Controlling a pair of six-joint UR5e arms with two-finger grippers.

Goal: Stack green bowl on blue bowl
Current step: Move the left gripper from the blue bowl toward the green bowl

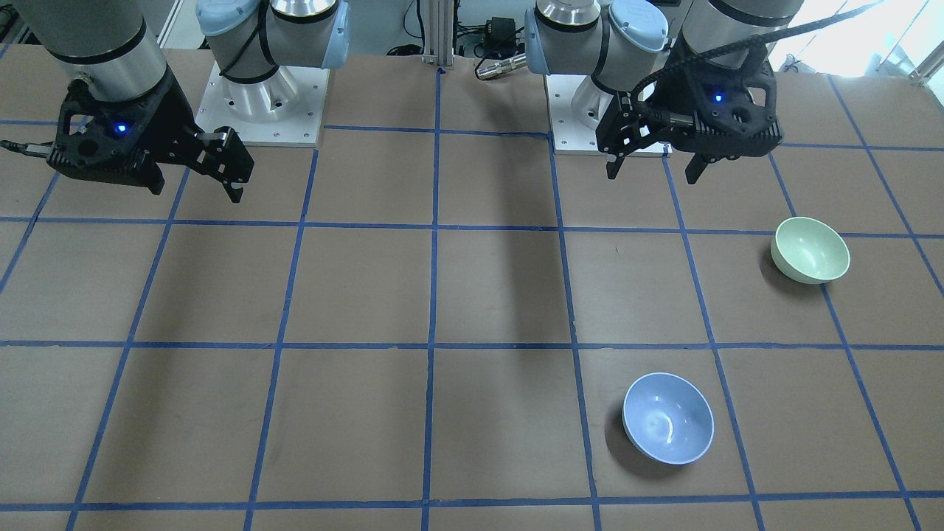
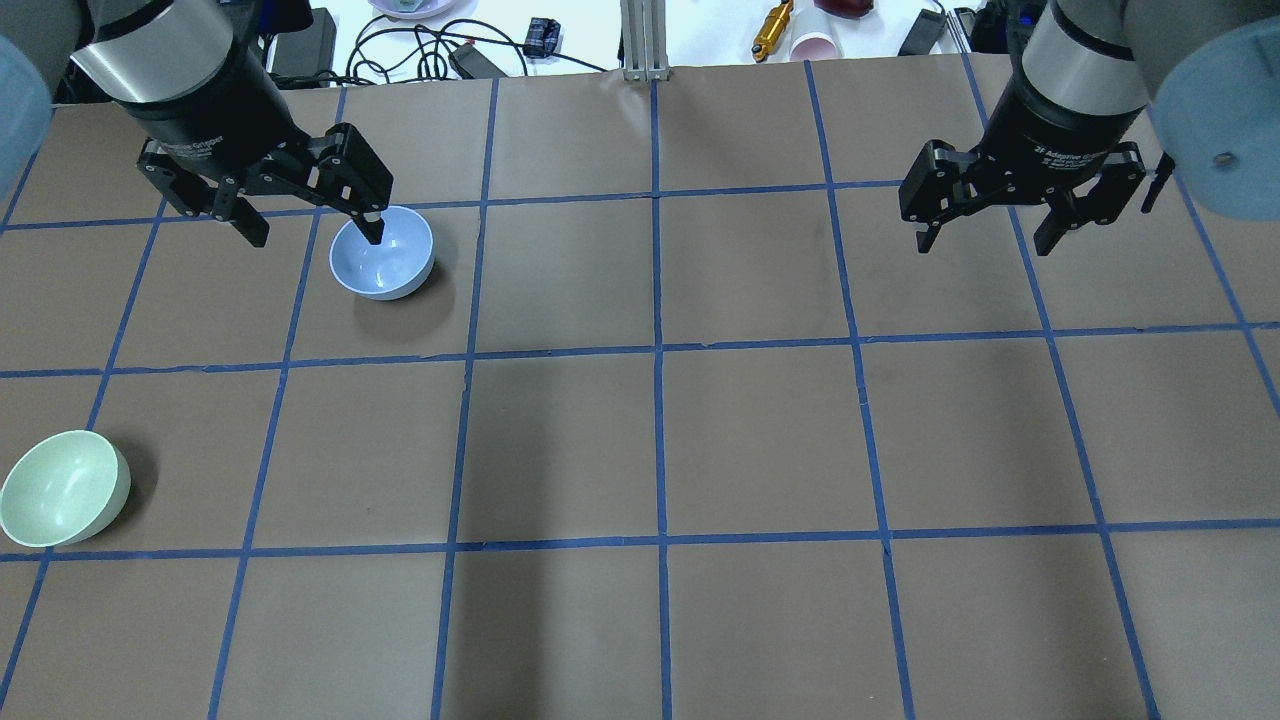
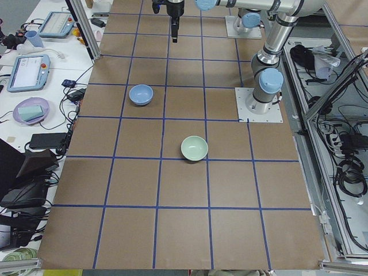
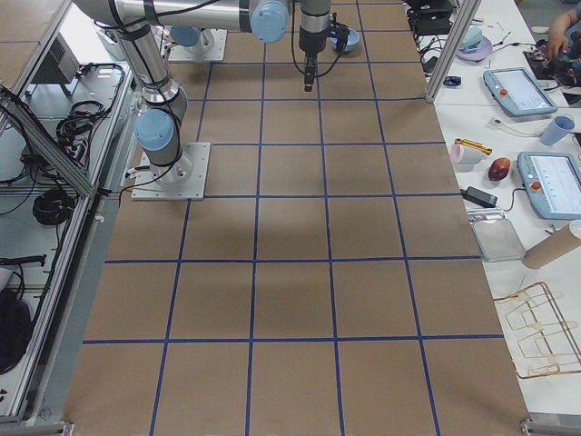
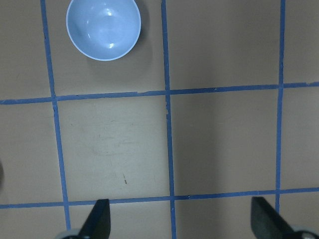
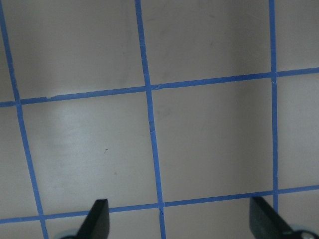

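Observation:
The green bowl (image 1: 810, 249) sits upright on the table at my far left, also in the overhead view (image 2: 62, 488) and the exterior left view (image 3: 194, 148). The blue bowl (image 1: 667, 417) sits upright farther out, apart from it, seen from overhead (image 2: 382, 253) and at the upper left of the left wrist view (image 5: 103, 27). My left gripper (image 2: 317, 238) is open and empty, high above the table near the blue bowl. Its fingertips (image 5: 99, 216) frame bare table. My right gripper (image 2: 983, 247) is open and empty, high over the right side.
The table is brown with a blue tape grid (image 2: 657, 350). The two arm bases (image 1: 258, 96) stand at the robot's edge. Cables, a cup and tools (image 2: 790, 30) lie beyond the far edge. Tablets (image 4: 522, 91) rest on a side table.

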